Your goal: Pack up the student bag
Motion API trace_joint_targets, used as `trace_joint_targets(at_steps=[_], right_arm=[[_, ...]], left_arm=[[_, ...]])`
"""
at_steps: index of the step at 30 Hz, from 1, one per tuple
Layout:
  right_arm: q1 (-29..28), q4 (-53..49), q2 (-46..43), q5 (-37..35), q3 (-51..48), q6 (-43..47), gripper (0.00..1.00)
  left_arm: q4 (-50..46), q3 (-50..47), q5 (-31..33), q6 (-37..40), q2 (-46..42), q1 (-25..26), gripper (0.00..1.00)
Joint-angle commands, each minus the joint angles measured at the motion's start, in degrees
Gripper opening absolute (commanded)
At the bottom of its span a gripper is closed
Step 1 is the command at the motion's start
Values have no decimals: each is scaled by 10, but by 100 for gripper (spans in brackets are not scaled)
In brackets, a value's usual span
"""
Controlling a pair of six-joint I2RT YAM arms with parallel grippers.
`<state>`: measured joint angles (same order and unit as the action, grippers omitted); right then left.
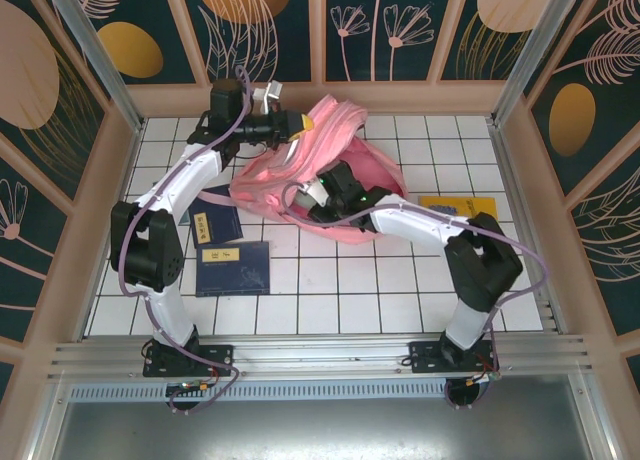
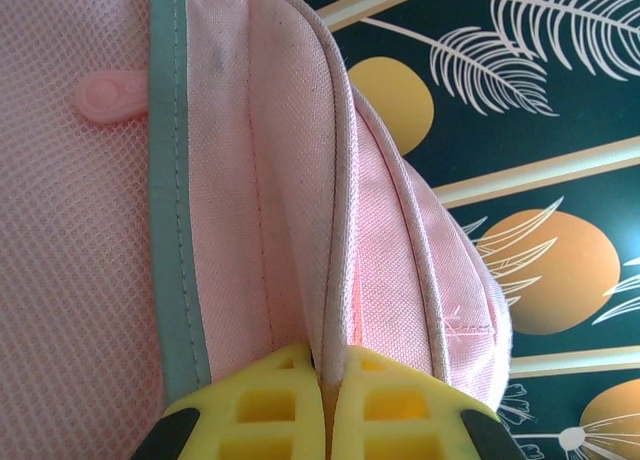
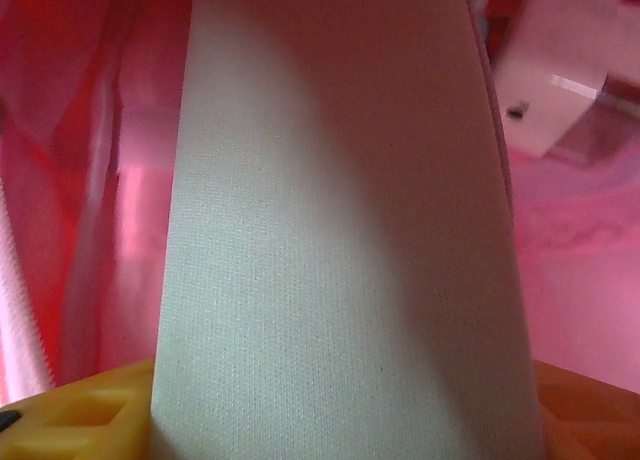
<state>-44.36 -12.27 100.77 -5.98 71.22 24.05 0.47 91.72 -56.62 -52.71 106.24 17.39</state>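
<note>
1. At the back-centre of the tiled table (image 1: 330, 290) lies the student bag (image 1: 350, 152). It is slumped, with its pink fabric bunched up.
2. Left gripper (image 1: 300, 127) is at the bag's rear top edge. In the wrist view its yellow fingers (image 2: 285, 405) are pinched tight on a folded pink seam of the bag.
3. Beside that seam are a grey-green binding strip and mesh fabric with a pink pull tab (image 2: 110, 95).
4. Right gripper (image 1: 318, 195) is pushed into the bag's opening from the near side.
5. Its wrist view glows pink. The jaws stand apart, and a pale panel (image 3: 340, 230) fills the gap between them, meeting both fingers. Whether they clamp it, I cannot tell.
6. A white block (image 3: 555, 90) sits deeper inside, upper right.
7. Left of the bag, on the tiles, lie a large blue book (image 1: 235, 268) and a small blue book (image 1: 215, 220).
8. A yellow book (image 1: 458, 207) lies to the right.
</note>
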Motion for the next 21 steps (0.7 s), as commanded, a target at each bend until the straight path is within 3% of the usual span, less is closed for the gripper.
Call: trace_joint_targets(at_steps=[1, 9, 11, 21], right_arm=[[-1, 16, 43, 16, 59, 25, 66], [1, 70, 58, 41, 56, 12, 86], [2, 83, 37, 33, 35, -1, 99], [-26, 103, -147, 2, -112, -78, 99]], left_arm=[[69, 42, -41, 14, -17, 21, 0], [66, 38, -31, 17, -18, 23, 0], [63, 41, -26, 20, -17, 23, 0], [21, 83, 7, 42, 23, 22, 0]])
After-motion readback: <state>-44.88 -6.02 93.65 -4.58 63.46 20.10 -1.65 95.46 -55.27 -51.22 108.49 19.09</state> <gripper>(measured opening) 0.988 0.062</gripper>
